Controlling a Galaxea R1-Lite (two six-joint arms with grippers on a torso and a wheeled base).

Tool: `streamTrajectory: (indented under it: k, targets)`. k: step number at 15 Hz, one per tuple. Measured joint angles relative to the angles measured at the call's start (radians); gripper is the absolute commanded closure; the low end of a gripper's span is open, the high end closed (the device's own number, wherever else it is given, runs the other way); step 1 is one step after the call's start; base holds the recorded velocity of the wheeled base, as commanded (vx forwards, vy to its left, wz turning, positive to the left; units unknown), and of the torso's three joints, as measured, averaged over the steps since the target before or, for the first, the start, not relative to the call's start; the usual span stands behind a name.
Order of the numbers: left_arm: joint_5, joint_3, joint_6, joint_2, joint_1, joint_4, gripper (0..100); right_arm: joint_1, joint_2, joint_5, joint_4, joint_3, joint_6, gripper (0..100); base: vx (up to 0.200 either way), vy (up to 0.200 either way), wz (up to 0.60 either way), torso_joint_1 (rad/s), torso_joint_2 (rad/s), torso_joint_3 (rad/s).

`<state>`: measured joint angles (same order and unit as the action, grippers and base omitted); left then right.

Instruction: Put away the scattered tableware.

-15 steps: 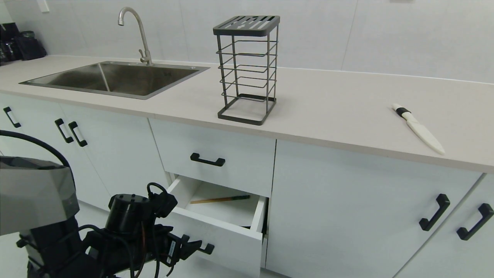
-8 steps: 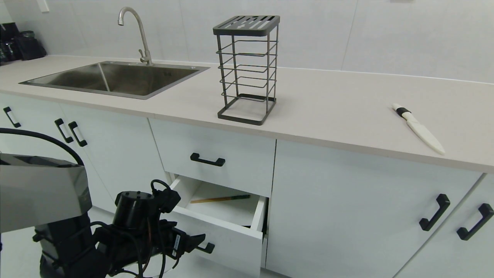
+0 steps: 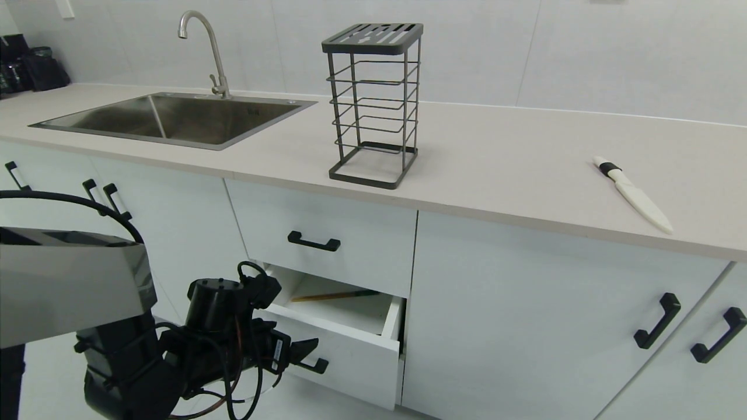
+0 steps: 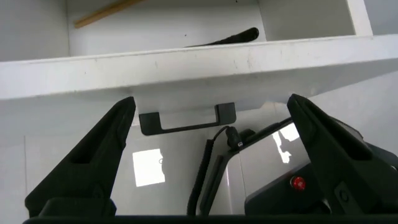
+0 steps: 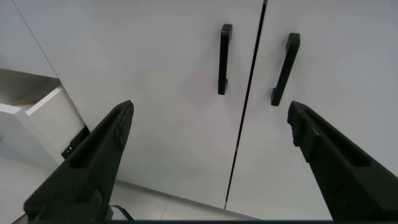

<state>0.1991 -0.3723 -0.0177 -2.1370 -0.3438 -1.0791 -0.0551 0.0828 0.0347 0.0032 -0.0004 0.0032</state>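
Note:
The lower drawer (image 3: 341, 350) stands partly pulled out under the counter. Wooden chopsticks (image 3: 334, 296) lie inside it, and the left wrist view shows the chopsticks (image 4: 102, 12) beside a dark utensil (image 4: 227, 37). My left gripper (image 3: 304, 349) is open, low in front of the drawer, right at its black handle (image 3: 318, 366). From the wrist, the handle (image 4: 186, 118) sits between the left gripper's (image 4: 211, 102) spread fingers. A white knife (image 3: 633, 195) with a black band lies on the counter at the right. My right gripper (image 5: 210, 109) is open, facing cabinet doors.
A black wire rack (image 3: 373, 105) stands mid-counter, with a steel sink (image 3: 169, 116) and tap to its left. A shut drawer (image 3: 315, 240) sits above the open one. Two door handles (image 5: 225, 59) show before the right gripper.
My left arm has moved forward and right toward the cabinet, and the drawer has slid partway in. The knife and rack have not moved.

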Motion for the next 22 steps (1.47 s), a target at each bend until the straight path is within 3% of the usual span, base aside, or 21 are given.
streamTrajectory:
  k: [22]
  targets:
    - [0.002, -0.253, -0.003, -0.156, 0.043, -0.025, 0, 0.0, 0.0, 0.0, 0.0, 0.0, 0.0, 0, 0.0, 0.0, 0.0, 0.0, 0.0, 0.0]
